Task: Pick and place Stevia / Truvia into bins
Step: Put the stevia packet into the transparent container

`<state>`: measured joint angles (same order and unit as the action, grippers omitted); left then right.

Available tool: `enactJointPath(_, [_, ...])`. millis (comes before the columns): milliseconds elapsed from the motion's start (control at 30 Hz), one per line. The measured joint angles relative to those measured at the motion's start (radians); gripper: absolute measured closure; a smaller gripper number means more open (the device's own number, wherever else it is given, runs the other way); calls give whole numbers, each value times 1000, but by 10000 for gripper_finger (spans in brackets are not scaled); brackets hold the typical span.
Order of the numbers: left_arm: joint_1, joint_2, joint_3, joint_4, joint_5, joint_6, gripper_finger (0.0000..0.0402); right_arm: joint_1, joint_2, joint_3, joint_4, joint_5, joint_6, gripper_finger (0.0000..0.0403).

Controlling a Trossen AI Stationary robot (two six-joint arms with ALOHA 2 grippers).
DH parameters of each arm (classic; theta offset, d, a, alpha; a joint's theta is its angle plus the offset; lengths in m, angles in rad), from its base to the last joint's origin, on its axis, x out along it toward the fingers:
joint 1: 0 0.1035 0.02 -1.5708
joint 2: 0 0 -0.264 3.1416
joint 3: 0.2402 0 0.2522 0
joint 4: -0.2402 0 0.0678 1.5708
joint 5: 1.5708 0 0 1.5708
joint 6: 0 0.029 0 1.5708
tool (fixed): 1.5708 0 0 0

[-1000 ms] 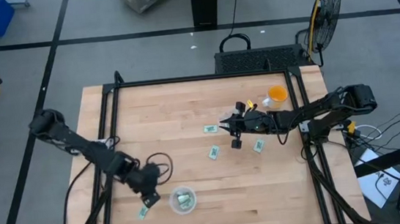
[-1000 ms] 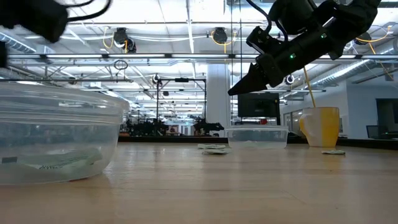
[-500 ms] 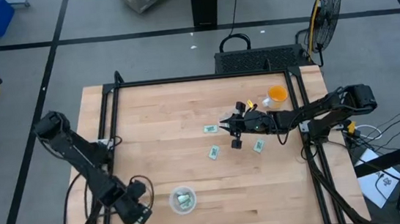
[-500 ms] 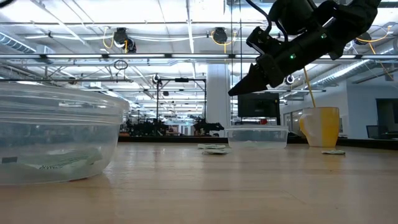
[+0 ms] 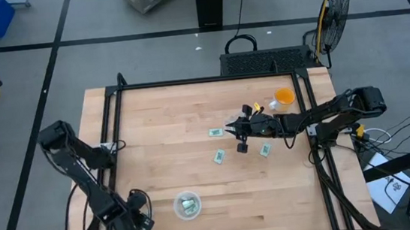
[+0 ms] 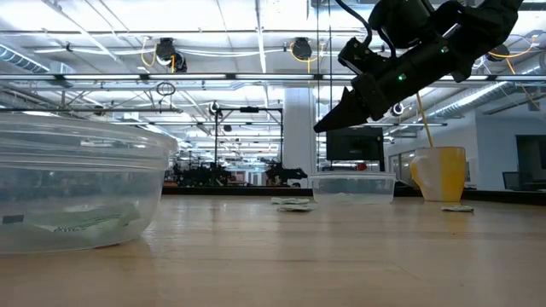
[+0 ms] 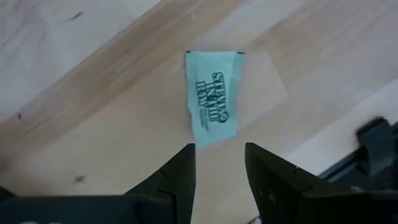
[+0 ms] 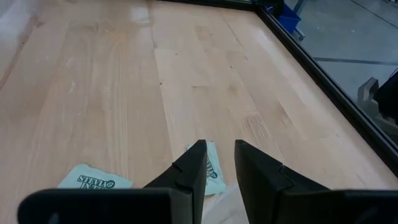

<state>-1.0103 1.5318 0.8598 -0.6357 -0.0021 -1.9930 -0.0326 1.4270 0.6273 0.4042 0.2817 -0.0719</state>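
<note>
A green and white Stevia sachet (image 7: 211,96) lies flat on the wood at the table's near left corner. My left gripper (image 7: 217,168) (image 5: 140,224) hovers above it, open, a finger on either side and short of it. One clear bowl (image 5: 187,205) (image 6: 77,192) stands near the front edge with sachets in it. The other bowl (image 6: 352,186) stands farther back. Three more sachets (image 5: 215,133) (image 5: 219,156) (image 5: 265,150) lie mid-table. My right gripper (image 5: 233,130) (image 6: 322,126) hangs above them, its fingers a narrow gap apart, holding nothing.
An orange cup (image 5: 284,97) (image 6: 441,173) stands at the far right of the table. A black frame rail (image 5: 114,116) runs around the tabletop, and a piece of it (image 7: 379,143) shows close to the left gripper. Bare wood (image 5: 162,134) lies between the two arms.
My left gripper has swung away from the near bowl toward the table's near left corner and now stands over the sachet lying there. The right arm has kept still.
</note>
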Motion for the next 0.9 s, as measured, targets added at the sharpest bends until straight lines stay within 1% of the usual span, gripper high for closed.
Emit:
enactJointPath(400, [-1, 68, 0, 2, 1, 23, 259, 0, 0, 0, 1, 0, 0, 328])
enactJointPath(900, [-39, 68, 0, 17, -2, 24, 259, 0, 0, 0, 1, 0, 0, 328])
